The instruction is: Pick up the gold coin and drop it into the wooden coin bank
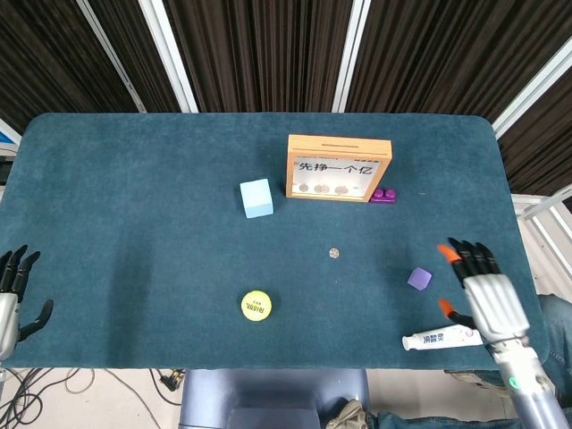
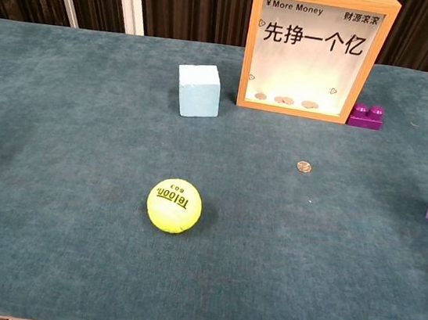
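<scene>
**Coin on cloth, bank upright, both hands empty**

The wooden coin bank (image 1: 339, 168) stands upright at the far centre of the table (image 1: 134, 206), its clear front facing the near edge. Several coins lie along its inside floor, seen plainly in the chest view. A slot shows in its top edge in the head view.

The gold coin (image 1: 333, 253) lies flat on the cloth, near of the bank and slightly right of centre, apart from everything else. Nothing touches it.

The right hand (image 1: 481, 297) is over the near right part of the table, fingers spread and pointing far, holding nothing. It sits just right of the purple cube (image 1: 419, 278) and just above the toothpaste tube (image 1: 442, 338); whether it touches the tube cannot be told. The left hand (image 1: 12, 295) is at the near left edge, fingers spread, empty.

Other items: a light blue cube (image 1: 256, 197) just left of the bank; a purple brick (image 1: 384, 194) touching or just beside the bank's right foot; a yellow tennis ball (image 1: 256, 305) near centre-left. The purple cube lies between the right hand and the coin.
</scene>
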Motion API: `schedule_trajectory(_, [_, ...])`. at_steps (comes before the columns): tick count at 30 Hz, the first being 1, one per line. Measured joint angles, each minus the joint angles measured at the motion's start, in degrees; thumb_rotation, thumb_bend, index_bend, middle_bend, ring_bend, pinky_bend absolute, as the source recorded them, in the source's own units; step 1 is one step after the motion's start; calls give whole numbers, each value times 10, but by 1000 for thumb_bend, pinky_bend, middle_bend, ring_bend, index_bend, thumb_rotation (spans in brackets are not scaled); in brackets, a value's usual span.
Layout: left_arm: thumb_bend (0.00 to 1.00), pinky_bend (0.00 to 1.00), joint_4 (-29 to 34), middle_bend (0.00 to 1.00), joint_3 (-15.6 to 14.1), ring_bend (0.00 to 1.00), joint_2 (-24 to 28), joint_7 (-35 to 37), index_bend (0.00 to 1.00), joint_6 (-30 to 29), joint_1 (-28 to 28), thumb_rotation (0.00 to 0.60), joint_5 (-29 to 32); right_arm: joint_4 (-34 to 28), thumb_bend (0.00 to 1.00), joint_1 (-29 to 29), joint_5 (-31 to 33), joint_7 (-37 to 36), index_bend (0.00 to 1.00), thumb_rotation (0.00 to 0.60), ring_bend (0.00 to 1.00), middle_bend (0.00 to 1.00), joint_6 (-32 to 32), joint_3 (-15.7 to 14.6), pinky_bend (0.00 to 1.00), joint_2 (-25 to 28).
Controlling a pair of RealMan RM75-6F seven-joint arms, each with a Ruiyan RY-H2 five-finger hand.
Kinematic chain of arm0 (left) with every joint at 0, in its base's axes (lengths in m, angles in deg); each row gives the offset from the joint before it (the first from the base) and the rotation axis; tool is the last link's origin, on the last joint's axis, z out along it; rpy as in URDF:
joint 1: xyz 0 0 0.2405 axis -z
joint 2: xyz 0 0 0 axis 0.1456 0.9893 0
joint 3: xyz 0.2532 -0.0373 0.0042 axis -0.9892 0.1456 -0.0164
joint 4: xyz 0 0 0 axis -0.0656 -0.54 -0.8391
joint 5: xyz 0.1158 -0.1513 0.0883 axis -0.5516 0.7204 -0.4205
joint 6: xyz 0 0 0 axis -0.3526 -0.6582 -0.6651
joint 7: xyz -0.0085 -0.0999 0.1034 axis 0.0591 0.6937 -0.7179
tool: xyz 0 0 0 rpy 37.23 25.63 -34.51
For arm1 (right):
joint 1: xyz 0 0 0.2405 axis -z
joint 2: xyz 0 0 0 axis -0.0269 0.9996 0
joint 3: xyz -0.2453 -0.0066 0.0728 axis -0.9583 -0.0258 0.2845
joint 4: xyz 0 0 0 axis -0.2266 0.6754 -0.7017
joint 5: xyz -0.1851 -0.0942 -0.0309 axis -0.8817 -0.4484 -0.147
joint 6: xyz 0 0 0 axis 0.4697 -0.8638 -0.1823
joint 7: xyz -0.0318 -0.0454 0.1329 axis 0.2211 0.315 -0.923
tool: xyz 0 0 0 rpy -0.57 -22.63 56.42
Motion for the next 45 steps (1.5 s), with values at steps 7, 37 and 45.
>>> schedule_trajectory(7, [334,0,0,5,0,0,3,6,103,3,0,600,2,-17,366,-83,108,77,175,600,0,57,77,32,0,-47])
schedule_trajectory(37, [340,0,7,5,3,0,5,8,108,12,0,600,17,188,367,-218,282,225,262,600,0,57,123,49,0,-299])
schedule_trajectory(45, [340,0,8,5,4,0,6,11,108,15,1,600,19,237,367,-240,291,212,306,600,0,58,139,52,0,-329])
